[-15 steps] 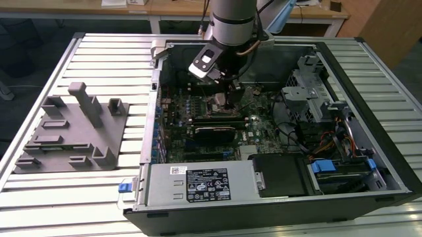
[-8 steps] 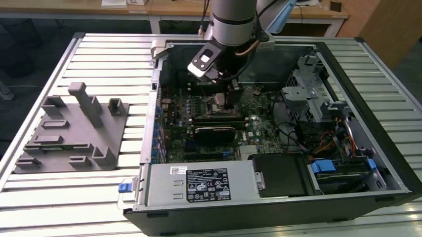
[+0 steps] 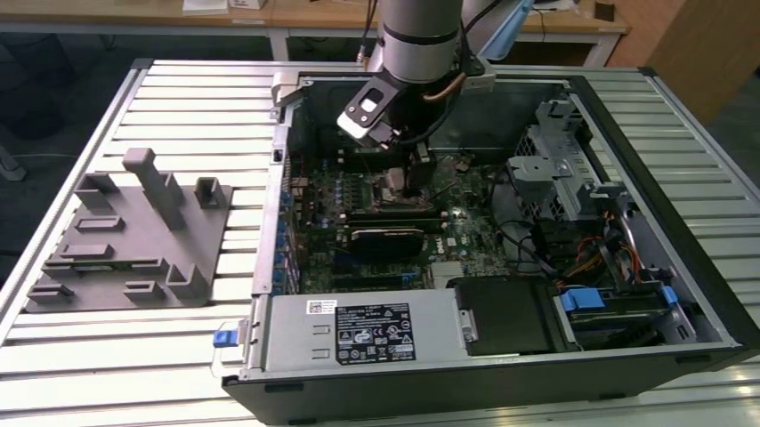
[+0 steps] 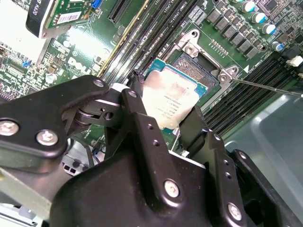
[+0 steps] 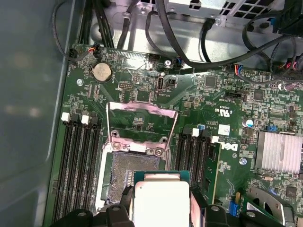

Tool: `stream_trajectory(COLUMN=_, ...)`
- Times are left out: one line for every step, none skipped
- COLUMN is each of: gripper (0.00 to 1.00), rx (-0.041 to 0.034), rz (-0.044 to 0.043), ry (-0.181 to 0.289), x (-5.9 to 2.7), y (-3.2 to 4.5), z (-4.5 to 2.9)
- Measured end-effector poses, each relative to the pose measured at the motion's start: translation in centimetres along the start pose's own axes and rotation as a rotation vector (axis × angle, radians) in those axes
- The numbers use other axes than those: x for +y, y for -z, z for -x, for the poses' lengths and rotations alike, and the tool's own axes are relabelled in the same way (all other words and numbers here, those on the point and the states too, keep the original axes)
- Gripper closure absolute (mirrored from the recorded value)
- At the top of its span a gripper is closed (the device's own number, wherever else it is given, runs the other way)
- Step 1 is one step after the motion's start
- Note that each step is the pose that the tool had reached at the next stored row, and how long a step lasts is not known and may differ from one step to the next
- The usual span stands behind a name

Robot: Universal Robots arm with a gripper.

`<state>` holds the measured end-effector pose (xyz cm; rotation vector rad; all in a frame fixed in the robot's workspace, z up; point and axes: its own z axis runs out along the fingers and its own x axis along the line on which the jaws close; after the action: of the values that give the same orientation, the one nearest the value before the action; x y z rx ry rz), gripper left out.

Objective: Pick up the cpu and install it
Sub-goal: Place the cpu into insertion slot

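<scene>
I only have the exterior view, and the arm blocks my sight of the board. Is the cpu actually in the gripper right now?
Observer: Yes. In the second wrist view the gripper is shut on the cpu, with a black finger against each of two opposite edges.
Operator: Good. Is the socket open to take it?
Observer: In the first wrist view the load plate is flipped up and the socket lies bare, with the held cpu overlapping only part of it.
</scene>
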<state>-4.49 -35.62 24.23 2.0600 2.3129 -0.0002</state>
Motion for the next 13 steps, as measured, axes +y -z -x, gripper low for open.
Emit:
stream_trajectory(gripper=0.45, rx=-0.0001, rz=-0.0002, ry=-0.010, x=0.00, y=-0.04, z=0.00)
stream_trajectory(gripper=0.45, rx=-0.0005, rz=-0.0006, ry=-0.020, x=0.00, y=-0.09, z=0.00)
stream_trajectory(gripper=0.45, rx=-0.0009, rz=-0.0010, ry=-0.026, x=-0.01, y=-0.14, z=0.00)
stream_trajectory(gripper=0.45, rx=-0.0009, rz=-0.0011, ry=-0.029, x=-0.01, y=-0.22, z=-0.01)
stream_trajectory(gripper=0.45, rx=-0.0009, rz=-0.0011, ry=-0.030, x=-0.01, y=-0.29, z=-0.01)
stream_trajectory(gripper=0.45, rx=-0.0009, rz=-0.0011, ry=-0.030, x=-0.01, y=-0.35, z=-0.02)
stream_trajectory(gripper=0.45, rx=-0.0009, rz=-0.0011, ry=-0.030, x=-0.01, y=-0.40, z=-0.03)
stream_trajectory(gripper=0.45, rx=-0.0010, rz=-0.0012, ry=-0.030, x=-0.01, y=-0.48, z=-0.04)
stream_trajectory(gripper=0.45, rx=-0.0010, rz=-0.0012, ry=-0.030, x=-0.01, y=-0.57, z=-0.07)
stream_trajectory(gripper=0.45, rx=-0.0009, rz=-0.0012, ry=-0.030, x=-0.01, y=-0.67, z=-0.09)
stream_trajectory(gripper=0.45, rx=-0.0011, rz=-0.0013, ry=-0.036, x=-0.01, y=-0.75, z=-0.10)
stream_trajectory(gripper=0.45, rx=-0.0014, rz=-0.0017, ry=-0.049, x=-0.01, y=-0.83, z=-0.11)
stream_trajectory(gripper=0.45, rx=-0.0018, rz=-0.0022, ry=-0.061, x=-0.02, y=-0.90, z=-0.12)
